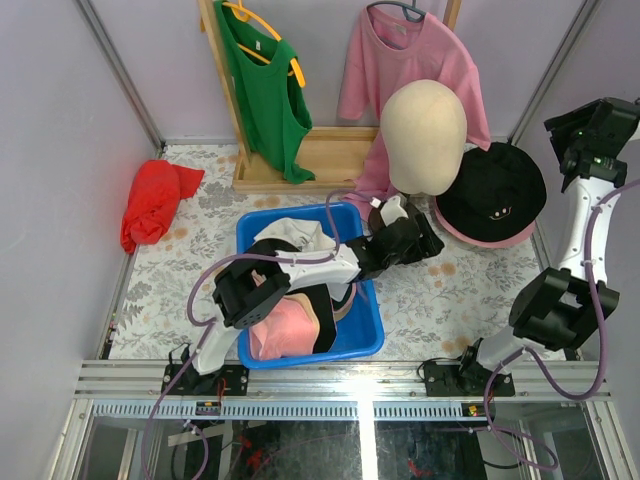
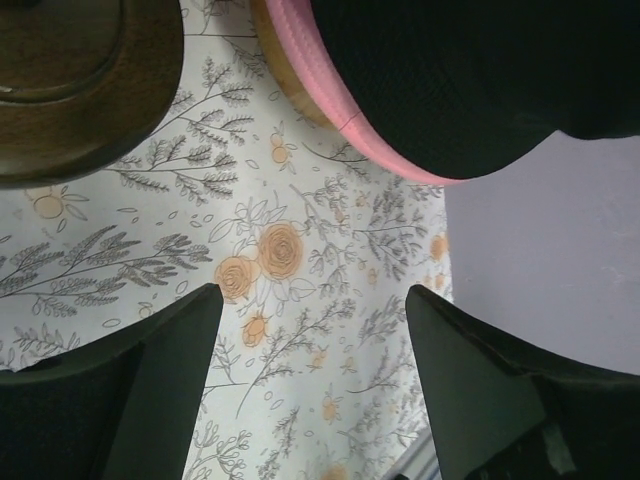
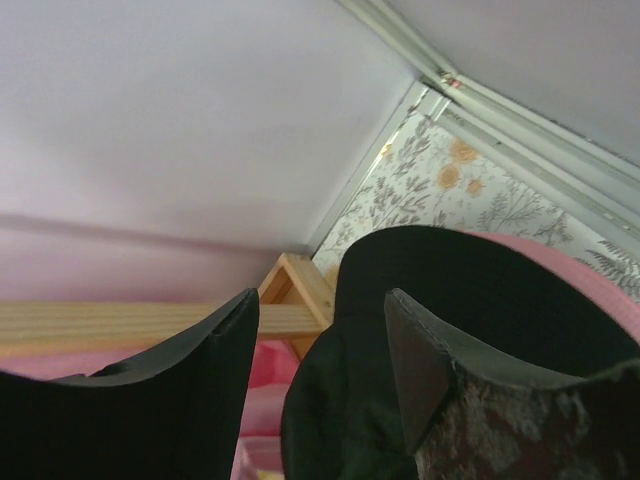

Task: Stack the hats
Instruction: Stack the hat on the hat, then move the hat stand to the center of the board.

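A black hat [image 1: 492, 185] lies on top of a pink hat [image 1: 478, 236] at the right of the table; in the left wrist view the black hat [image 2: 470, 70] and the pink brim [image 2: 330, 95] fill the upper right. More hats sit in the blue bin [image 1: 368, 340]: a white one [image 1: 290, 235] and a pink one [image 1: 278, 330]. My left gripper [image 1: 425, 238] [image 2: 312, 295] reaches across the bin, open and empty, just left of the stacked pair. My right gripper [image 1: 575, 150] [image 3: 320, 300] hangs open above the black hat [image 3: 450, 290], holding nothing.
A cream mannequin head [image 1: 425, 135] on a dark wooden base [image 2: 70, 90] stands just behind my left gripper. A red cloth bundle [image 1: 150, 205] lies far left. A wooden rack [image 1: 300, 160] at the back holds a green shirt [image 1: 265, 90] and a pink shirt [image 1: 400, 60]. Walls close in on both sides.
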Controlling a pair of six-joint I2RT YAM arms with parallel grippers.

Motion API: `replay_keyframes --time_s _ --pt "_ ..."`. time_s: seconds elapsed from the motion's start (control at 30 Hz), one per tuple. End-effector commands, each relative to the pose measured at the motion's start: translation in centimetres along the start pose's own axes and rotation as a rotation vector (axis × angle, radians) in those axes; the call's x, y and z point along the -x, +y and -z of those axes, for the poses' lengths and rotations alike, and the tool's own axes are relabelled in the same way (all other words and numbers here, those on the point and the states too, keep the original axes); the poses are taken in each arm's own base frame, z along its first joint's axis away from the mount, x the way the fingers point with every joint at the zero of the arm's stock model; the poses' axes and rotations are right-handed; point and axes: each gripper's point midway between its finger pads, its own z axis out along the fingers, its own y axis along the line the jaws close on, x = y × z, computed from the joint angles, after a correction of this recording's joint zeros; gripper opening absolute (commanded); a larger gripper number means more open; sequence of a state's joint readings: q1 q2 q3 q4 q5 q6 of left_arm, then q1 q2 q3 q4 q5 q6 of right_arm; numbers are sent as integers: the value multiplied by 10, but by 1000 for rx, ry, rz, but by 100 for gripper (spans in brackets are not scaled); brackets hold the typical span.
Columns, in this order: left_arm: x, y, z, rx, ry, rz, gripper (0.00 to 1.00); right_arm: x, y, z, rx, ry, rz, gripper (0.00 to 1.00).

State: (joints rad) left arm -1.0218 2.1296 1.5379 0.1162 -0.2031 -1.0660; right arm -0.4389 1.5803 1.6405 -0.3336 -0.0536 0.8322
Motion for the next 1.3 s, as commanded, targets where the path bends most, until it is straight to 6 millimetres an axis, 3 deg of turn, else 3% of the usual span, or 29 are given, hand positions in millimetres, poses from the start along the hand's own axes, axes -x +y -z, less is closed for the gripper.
replay_keyframes --time_s 0.0,0.2,0.3,0.43,0.57,0.77,1.0,1.1,1.27 --pt "16 18 5 109 -126 -76 74 17 72 55 185 -65 101 60" --pt "22 16 23 166 -208 -227 74 -6 115 100 312 -46 225 59" --pt "24 35 35 231 -219 -268 74 -27 137 116 396 17 255 58" --pt "23 47 55 251 -218 -266 74 -56 152 122 491 106 219 58" --pt "35 39 80 240 -268 -294 74 -85 154 116 532 175 150 56" --pt "75 5 118 202 -384 -329 74 -122 163 101 547 240 89 55" --pt "112 -32 141 183 -480 -391 74 -171 174 92 544 325 58 54" --pt "126 -34 151 214 -528 -410 74 -192 176 89 531 358 54 54" --pt "152 -19 156 272 -580 -391 75 -218 169 86 494 398 47 54"
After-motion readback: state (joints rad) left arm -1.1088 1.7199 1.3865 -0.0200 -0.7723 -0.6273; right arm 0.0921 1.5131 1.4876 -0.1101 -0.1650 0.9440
